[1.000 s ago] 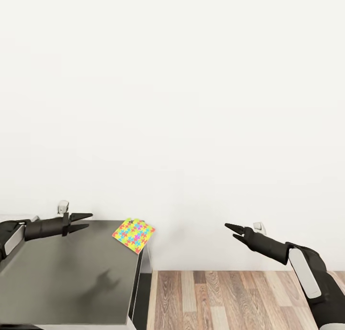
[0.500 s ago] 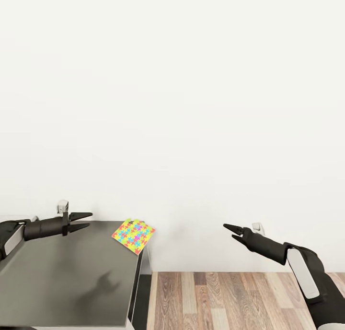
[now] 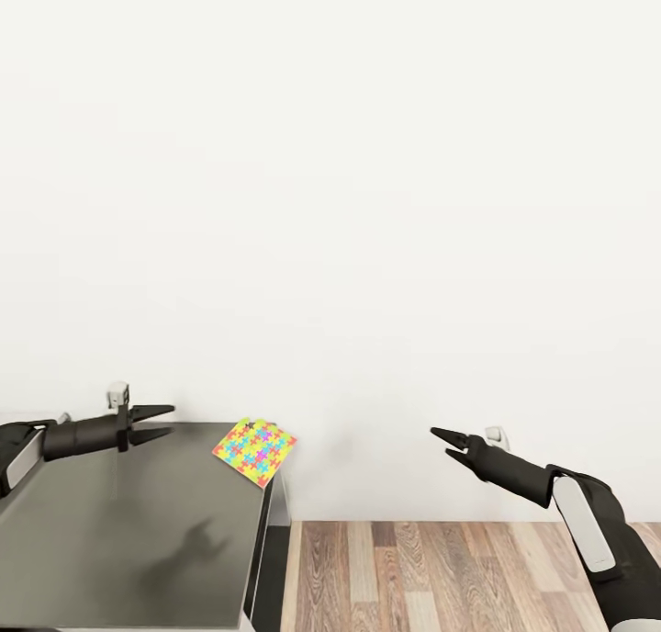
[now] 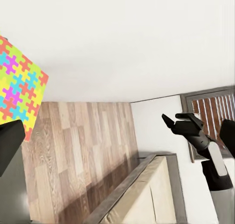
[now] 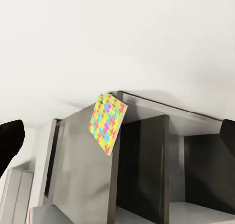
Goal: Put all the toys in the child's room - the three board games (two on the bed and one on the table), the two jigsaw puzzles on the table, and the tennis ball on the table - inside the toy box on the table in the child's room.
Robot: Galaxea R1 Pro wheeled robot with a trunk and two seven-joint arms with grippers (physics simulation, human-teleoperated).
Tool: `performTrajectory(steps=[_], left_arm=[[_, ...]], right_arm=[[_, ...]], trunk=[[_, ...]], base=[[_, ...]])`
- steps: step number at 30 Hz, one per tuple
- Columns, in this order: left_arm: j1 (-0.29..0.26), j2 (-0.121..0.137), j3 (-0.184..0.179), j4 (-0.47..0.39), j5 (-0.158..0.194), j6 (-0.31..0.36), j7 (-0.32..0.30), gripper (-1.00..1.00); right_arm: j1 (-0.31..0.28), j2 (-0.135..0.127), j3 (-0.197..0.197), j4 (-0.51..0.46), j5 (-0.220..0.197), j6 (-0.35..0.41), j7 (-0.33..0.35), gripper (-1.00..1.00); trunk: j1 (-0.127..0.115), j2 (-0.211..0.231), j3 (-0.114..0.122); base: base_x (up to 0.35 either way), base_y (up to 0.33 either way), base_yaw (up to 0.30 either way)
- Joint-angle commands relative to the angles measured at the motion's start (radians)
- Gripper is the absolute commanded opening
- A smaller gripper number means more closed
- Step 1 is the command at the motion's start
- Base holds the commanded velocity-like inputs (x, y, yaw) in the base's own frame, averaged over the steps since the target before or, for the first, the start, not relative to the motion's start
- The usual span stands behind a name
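A jigsaw puzzle (image 3: 255, 450), a thin square of yellow, blue, pink and green pieces, lies on the far right corner of the table's dark grey cabinet top (image 3: 128, 531), one corner poking past the edge. My left gripper (image 3: 172, 421) hovers open above the cabinet top, a short way left of the puzzle. My right gripper (image 3: 439, 441) is open in the air over the floor, to the right of the cabinet, pointing towards the puzzle. The same puzzle (image 4: 19, 94) appears in the left wrist view, and in the right wrist view the puzzle (image 5: 107, 121) leans over the cabinet's edge. The toy box is out of view.
A plain white wall (image 3: 367, 200) stands close behind the cabinet. Wood-plank floor (image 3: 441, 577) lies to its right. The cabinet's side has open dark shelves (image 5: 147, 170). The left wrist view takes in the beige bed (image 4: 147, 194) and a dark-framed window (image 4: 210, 104).
My left gripper has drifted slightly to the left. The right arm has barely shifted. The puzzle has not moved.
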Motion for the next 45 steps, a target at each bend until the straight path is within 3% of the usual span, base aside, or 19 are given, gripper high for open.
performTrajectory(steps=[1,6,7,15,17,21,25,29,33,36,41,45], left_arm=[[-0.001,0.001,-0.006,0.000,0.005,0.011,-0.016,1.00],[0.003,0.005,-0.007,-0.001,0.002,0.007,-0.172,1.00],[0.006,0.006,-0.007,-0.002,0.002,0.007,-0.178,1.00],[0.037,0.005,-0.011,-0.096,0.004,0.023,-0.178,1.00],[0.044,0.000,-0.010,-0.151,0.004,0.053,-0.178,1.00],[0.055,-0.010,-0.014,-0.380,0.005,0.173,-0.178,1.00],[0.093,-0.036,-0.013,-0.478,0.004,0.197,-0.178,1.00],[0.112,-0.082,-0.007,-0.521,0.001,0.198,-0.178,1.00],[0.114,-0.116,-0.007,-0.544,0.000,0.197,-0.178,1.00],[0.115,-0.126,-0.004,-0.551,0.000,0.197,-0.164,1.00],[0.115,-0.121,0.005,-0.555,0.001,0.196,-0.130,1.00],[0.115,-0.122,0.016,-0.560,0.001,0.196,-0.125,1.00]], right_arm=[[-0.001,0.001,-0.002,0.000,0.002,0.006,0.003,1.00],[-0.001,0.007,-0.001,0.001,0.001,0.004,-0.003,1.00],[-0.001,0.007,0.000,0.001,0.002,0.003,-0.004,1.00],[-0.006,0.015,0.008,0.035,0.008,-0.005,-0.011,1.00],[-0.011,0.021,0.008,0.057,0.008,-0.006,-0.011,1.00],[-0.021,0.053,0.011,0.098,0.013,-0.013,-0.023,1.00],[-0.057,0.096,0.014,0.150,0.014,-0.030,-0.086,1.00],[-0.128,0.125,0.046,0.280,0.013,-0.035,-0.139,1.00],[-0.166,0.132,0.100,0.343,0.015,-0.037,-0.148,1.00],[-0.181,0.132,0.126,0.359,0.015,-0.037,-0.151,1.00],[-0.193,0.134,0.139,0.367,0.018,-0.040,-0.157,1.00],[-0.195,0.151,0.141,0.368,0.015,-0.041,-0.188,1.00]], trunk=[[0.004,-0.009,-0.005],[0.023,-0.044,-0.021],[0.027,-0.051,-0.024],[0.058,-0.107,-0.049],[0.066,-0.121,-0.055],[0.081,-0.149,-0.068],[0.096,-0.177,-0.080],[0.112,-0.205,-0.093],[0.127,-0.233,-0.105],[0.138,-0.254,-0.115],[0.158,-0.289,-0.130],[0.173,-0.317,-0.143]], base=[[0.000,0.000,0.000],[0.000,0.000,0.000],[0.000,0.000,0.000],[0.000,0.000,0.000],[0.000,0.000,0.000],[0.000,0.000,0.000],[0.000,0.000,0.000],[0.000,0.000,0.000],[0.000,0.000,0.000],[0.000,0.000,0.000],[0.000,0.000,0.000],[0.000,0.000,0.000]])
